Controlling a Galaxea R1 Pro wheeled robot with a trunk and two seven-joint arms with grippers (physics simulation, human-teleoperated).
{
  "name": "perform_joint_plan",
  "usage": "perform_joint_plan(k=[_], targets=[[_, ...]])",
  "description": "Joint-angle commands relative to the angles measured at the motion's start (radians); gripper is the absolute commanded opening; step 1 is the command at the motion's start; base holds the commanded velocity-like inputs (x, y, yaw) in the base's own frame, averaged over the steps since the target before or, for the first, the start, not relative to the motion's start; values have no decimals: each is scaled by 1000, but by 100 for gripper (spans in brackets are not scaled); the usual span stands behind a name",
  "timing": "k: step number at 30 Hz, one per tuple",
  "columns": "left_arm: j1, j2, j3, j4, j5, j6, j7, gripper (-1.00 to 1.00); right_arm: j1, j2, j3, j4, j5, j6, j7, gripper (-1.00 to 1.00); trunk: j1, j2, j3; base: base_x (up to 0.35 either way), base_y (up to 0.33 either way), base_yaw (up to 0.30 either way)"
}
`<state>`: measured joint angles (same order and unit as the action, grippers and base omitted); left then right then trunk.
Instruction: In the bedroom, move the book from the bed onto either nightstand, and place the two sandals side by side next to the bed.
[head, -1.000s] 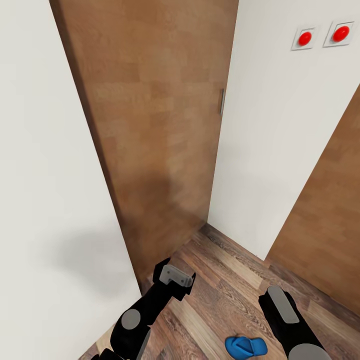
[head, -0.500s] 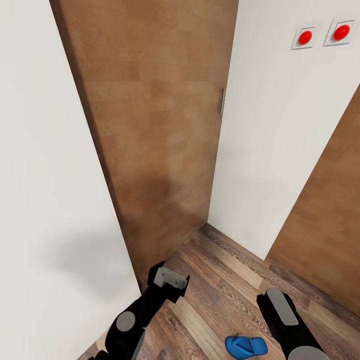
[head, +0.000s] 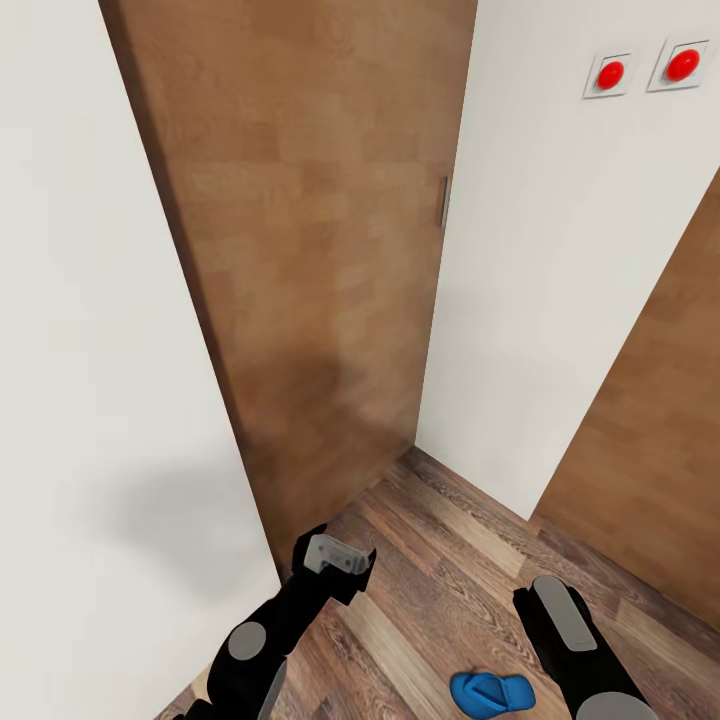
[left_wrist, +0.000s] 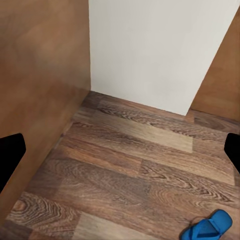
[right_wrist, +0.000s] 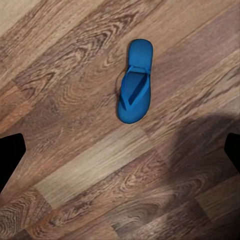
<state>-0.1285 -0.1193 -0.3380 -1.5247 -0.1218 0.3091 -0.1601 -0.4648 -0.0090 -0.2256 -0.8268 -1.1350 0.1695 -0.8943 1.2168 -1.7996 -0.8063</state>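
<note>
Head view puts us facing a wooden door between white walls, one blue sandal on the plank floor between our arms. Left gripper has its jaws wide apart and empty, the sandal off to one side. Right gripper, likewise spread and empty, hangs over the sandal.

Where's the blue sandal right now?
The sandal lies flat on the wood-plank floor at the bottom edge of the head view, just left of the right arm; the right wrist view looks down on it.
</note>
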Motion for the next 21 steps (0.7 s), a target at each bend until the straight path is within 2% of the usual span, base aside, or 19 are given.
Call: perform_joint_plan(k=[1, 6, 21], targets=[[0, 0, 1, -2, -10, 5, -6, 100, 0, 0, -1, -2, 0, 10, -5, 100, 0, 0, -1, 0, 0, 0], [0, 0, 2, -2, -10, 5, -6, 100, -1, 1, -1, -2, 0, 10, -5, 100, 0, 0, -1, 0, 0, 0], [0, 0, 3, -2, -10, 5, -9, 100, -1, 1, 0, -2, 0, 10, -5, 100, 57, -105, -48, 0, 0, 0]])
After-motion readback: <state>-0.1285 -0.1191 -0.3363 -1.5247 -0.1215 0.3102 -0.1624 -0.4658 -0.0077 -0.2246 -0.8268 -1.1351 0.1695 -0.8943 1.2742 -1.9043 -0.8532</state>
